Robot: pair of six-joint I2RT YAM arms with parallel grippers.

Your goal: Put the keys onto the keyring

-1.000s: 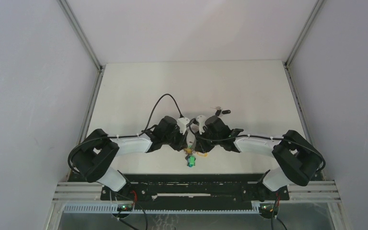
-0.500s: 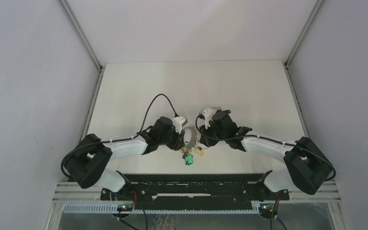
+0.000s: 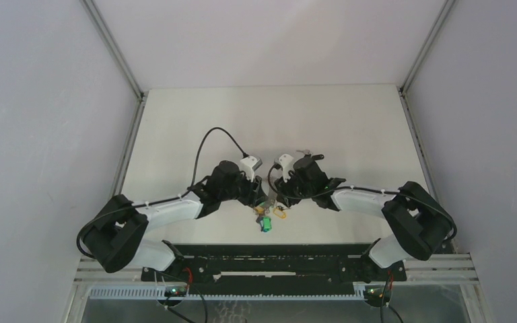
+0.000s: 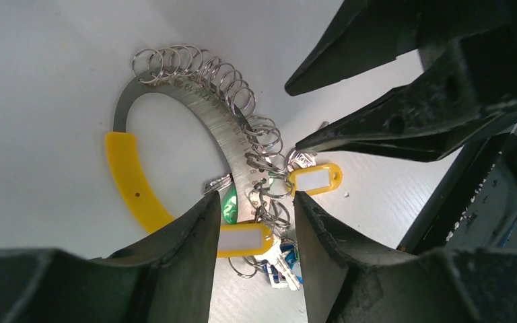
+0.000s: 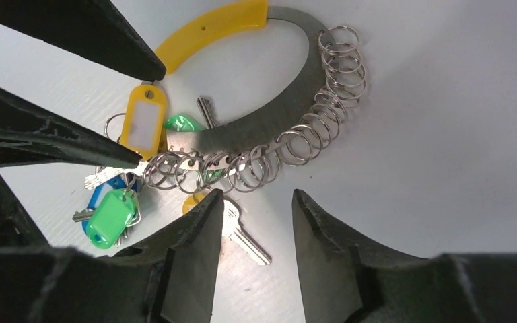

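Two grippers, the left gripper (image 4: 256,200) and the right gripper (image 5: 257,195), are hovering low over the keyring (image 5: 209,30), each with jaws partly open and gripping nothing. Nearest the arm bases, at the near end of the keyring, a bunch of keys (image 5: 111,208) with green, blue and yellow tags is sitting among its small split rings. Just beside the keyring, under the right gripper, a loose key (image 5: 242,235) is lying flat. The keyring, a flat metal loop with a yellow grip, is resting on the table (image 3: 343,121). It seems the arms are lining up a pick; next, one should be pinching the loose key while the other is steadying the keyring. Beyond the keyring, the white table is running back to plain pale walls (image 3: 269,40).
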